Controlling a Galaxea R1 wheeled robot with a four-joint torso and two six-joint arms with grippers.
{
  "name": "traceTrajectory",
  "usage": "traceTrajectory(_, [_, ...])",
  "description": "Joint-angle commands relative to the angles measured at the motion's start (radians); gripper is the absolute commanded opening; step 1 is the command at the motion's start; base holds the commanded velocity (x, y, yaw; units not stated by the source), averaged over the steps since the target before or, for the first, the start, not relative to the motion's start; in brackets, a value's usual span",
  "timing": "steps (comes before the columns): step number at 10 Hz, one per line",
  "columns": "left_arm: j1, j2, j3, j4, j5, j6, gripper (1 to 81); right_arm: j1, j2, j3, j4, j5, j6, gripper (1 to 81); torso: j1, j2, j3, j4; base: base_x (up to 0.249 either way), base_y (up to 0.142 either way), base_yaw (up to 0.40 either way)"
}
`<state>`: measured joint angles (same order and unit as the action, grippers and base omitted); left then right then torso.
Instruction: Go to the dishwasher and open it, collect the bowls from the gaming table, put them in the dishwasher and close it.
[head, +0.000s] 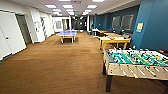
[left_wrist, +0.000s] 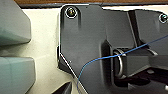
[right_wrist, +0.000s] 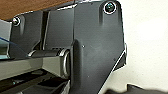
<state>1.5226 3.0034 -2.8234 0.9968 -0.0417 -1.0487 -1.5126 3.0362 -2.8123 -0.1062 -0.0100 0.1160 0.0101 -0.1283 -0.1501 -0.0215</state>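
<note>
The gaming table (head: 114, 39), white-topped with a yellowish edge and colourful sheets on it, stands along the blue right wall in the head view, some way ahead. I cannot make out the bowls on it from this distance. The dishwasher is out of view. In both wrist views the robot's own dark plates sit close against a pale surface, with a strip of brown carpet (right_wrist: 30, 7) along one edge.
A table-football table (head: 136, 62) with a green field stands close at the front right. A blue table-tennis table (head: 67, 33) is farther down the hall. More tables (head: 106, 32) line the right wall, and white doors (head: 10, 33) the left. Brown carpet (head: 55, 65) stretches ahead.
</note>
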Motion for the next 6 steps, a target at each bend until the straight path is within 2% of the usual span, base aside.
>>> traceTrajectory(1, [-0.046,-0.006,-0.005,-0.007,0.046,-0.002,81.1,0.051,-0.004,-0.001,0.003,-0.053,-0.001,81.1,0.000,0.000,0.000,0.000,0.000,0.000,0.000])
traceTrajectory(3, [-0.046,-0.004,-0.005,-0.007,0.045,-0.004,81.1,0.053,-0.004,-0.001,0.006,-0.053,0.001,81.1,0.000,0.000,0.000,0.000,0.000,0.000,0.000])
traceTrajectory(6, [-0.046,-0.004,-0.005,-0.007,0.045,-0.002,81.1,0.050,0.000,0.001,0.005,-0.053,0.001,81.1,-0.002,-0.001,0.000,0.000,0.091,0.000,0.000])
